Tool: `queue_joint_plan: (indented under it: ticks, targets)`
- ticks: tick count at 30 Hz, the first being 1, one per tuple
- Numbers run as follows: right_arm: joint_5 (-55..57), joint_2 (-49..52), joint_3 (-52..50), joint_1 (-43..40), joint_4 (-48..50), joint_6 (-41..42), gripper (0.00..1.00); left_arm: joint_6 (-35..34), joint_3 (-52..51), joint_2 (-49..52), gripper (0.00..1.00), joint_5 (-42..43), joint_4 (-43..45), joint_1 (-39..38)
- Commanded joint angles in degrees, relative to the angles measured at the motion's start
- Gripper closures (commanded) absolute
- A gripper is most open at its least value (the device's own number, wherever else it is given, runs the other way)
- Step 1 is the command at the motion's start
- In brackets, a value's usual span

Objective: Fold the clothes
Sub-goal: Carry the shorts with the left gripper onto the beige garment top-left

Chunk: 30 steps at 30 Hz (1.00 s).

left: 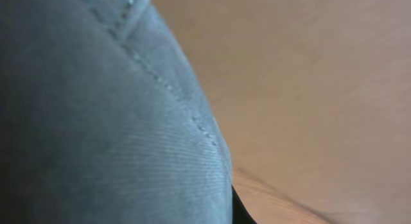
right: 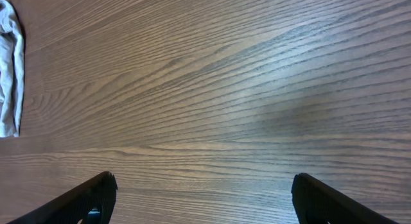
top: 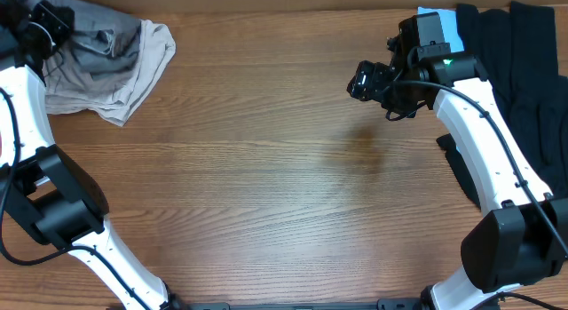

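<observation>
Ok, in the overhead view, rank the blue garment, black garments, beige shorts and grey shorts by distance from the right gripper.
1. Blue garment, top right, close by the right gripper.
2. Black garments, right edge, beyond the blue one.
3. Beige shorts, far across, top left.
4. Grey shorts, farthest, top-left corner.

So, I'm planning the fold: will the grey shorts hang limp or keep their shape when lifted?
Probably limp: the grey shorts hang in soft folds from my left gripper, over the beige shorts. Their stitched seam looks thicker, so that edge may be a little stiffer. The matte woven cloth seems unlikely to slip when gripped.
</observation>
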Motion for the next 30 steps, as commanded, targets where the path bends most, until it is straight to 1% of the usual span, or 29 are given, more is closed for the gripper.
queue_joint_plan:
  ticks: [1,4,10,14,15,18,20,23,25,27,30]
  targets:
    - [0.5,0.0,0.4,-0.1,0.3,0.5,0.09,-4.5,1.6,-0.6,0.96,7.8,4.2,0.9]
    - [0.5,0.0,0.4,-0.1,0.2,0.5,0.10,-6.3,1.6,-0.6,0.96,8.9,5.1,1.0]
    - [0.6,0.0,0.4,-0.1,0.2,0.4,0.10,-4.8,1.6,0.0,0.96,8.3,3.5,1.2]
    - [0.5,0.0,0.4,-0.1,0.2,0.4,0.10,-2.0,1.6,0.1,0.96,0.5,-3.9,1.4]
    - [0.5,0.0,0.4,-0.1,0.2,0.4,0.09,-0.9,1.6,0.1,0.90,-1.6,-6.0,1.4]
    - [0.5,0.0,0.4,-0.1,0.2,0.4,0.09,3.5,1.6,0.1,0.58,-6.4,-12.6,1.6]
    - [0.5,0.0,0.4,-0.1,0.2,0.4,0.09,6.8,1.6,0.1,0.42,-8.2,-17.5,2.2]
    - [0.3,0.0,0.4,-0.1,0.0,0.4,0.09,11.6,1.6,0.1,0.31,-8.6,-24.0,4.1]
    - [0.3,0.0,0.4,-0.1,0.0,0.4,0.09,12.1,1.7,0.0,0.27,-8.6,-27.0,5.7]
    - [0.3,0.0,0.4,-0.1,0.0,0.4,0.09,13.7,1.7,-0.5,0.24,-8.0,-30.3,7.9]
    - [0.3,0.0,0.4,-0.1,0.0,0.4,0.09,17.0,1.7,-1.7,0.23,-6.1,-34.2,10.4]
